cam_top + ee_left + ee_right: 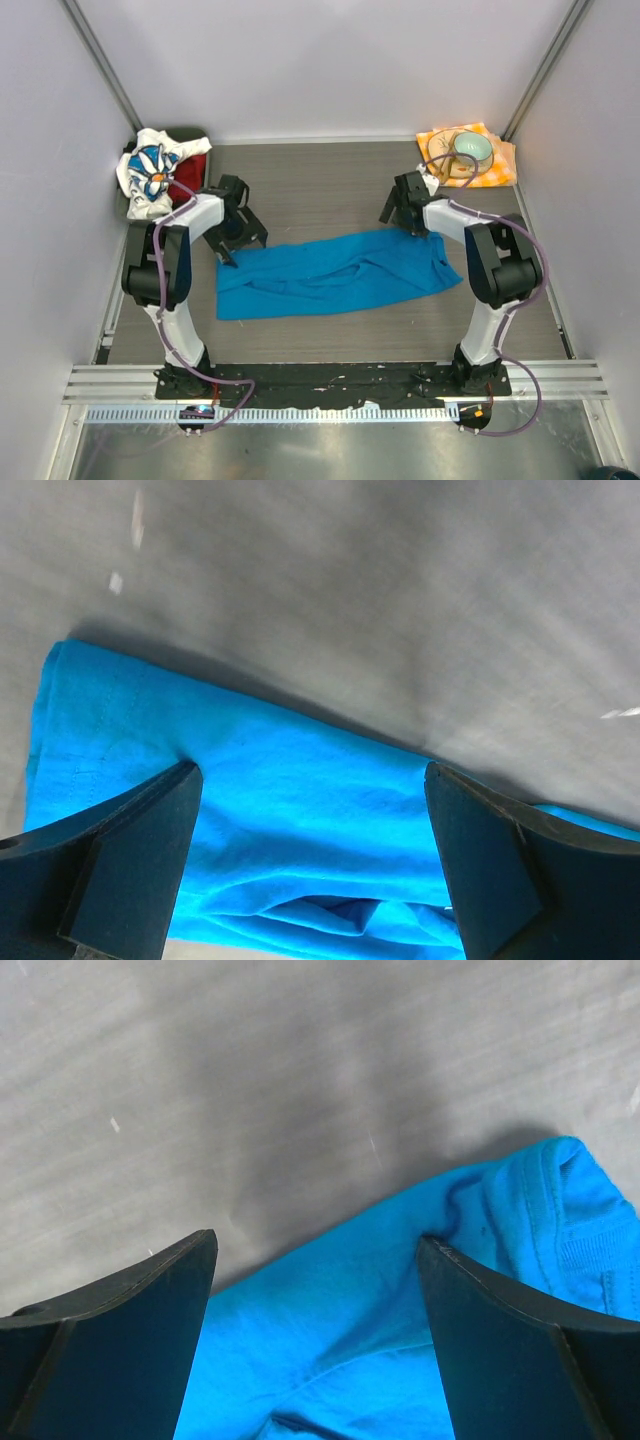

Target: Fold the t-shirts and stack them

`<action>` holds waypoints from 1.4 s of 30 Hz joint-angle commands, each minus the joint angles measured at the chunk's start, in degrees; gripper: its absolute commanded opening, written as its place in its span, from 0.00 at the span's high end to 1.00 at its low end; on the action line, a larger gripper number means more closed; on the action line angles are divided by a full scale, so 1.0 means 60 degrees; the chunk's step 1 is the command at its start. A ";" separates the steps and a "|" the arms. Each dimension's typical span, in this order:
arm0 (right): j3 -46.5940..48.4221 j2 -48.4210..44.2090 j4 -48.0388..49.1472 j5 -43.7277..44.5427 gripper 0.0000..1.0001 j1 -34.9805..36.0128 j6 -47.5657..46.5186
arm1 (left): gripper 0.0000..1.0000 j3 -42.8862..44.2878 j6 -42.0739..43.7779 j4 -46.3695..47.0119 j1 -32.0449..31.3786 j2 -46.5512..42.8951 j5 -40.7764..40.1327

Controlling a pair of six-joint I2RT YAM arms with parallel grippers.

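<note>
Blue t-shirt (pixel 335 273) — soft matt cloth, creased; tabletop (pixel 320 190) — matt grey, perhaps wood-grained; fingers (pixel 130 865) matt dark plastic.

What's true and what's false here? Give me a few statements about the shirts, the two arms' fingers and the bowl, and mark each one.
1. The plain bright blue cloth t-shirt lies spread on the table between the two arms. True.
2. The left fingers are clamped shut on it. False: they stand wide open over its left end.
3. The white cloth t-shirt with blue daisy print sits bunched in the far left corner. True.
4. The pale green bowl rests on the blue t-shirt. False: it rests on the orange-and-white checked napkin in the far right corner.
5. The right fingers are open. True.
</note>
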 commanded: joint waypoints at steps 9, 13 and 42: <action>0.1578 0.1216 -0.0335 0.0054 0.13 -0.0387 -0.0077 | 0.00 0.3463 0.0708 0.0934 0.0465 0.1876 0.0469; 0.1270 -0.0015 -0.0363 0.0346 0.13 -0.0081 -0.0457 | 0.00 0.3333 0.0752 0.0540 0.0450 0.0983 0.0309; 0.0991 -0.0005 -0.0921 -0.0415 0.44 0.1034 -0.0297 | 0.00 0.0183 0.0796 0.0202 0.0494 -0.2549 -0.0629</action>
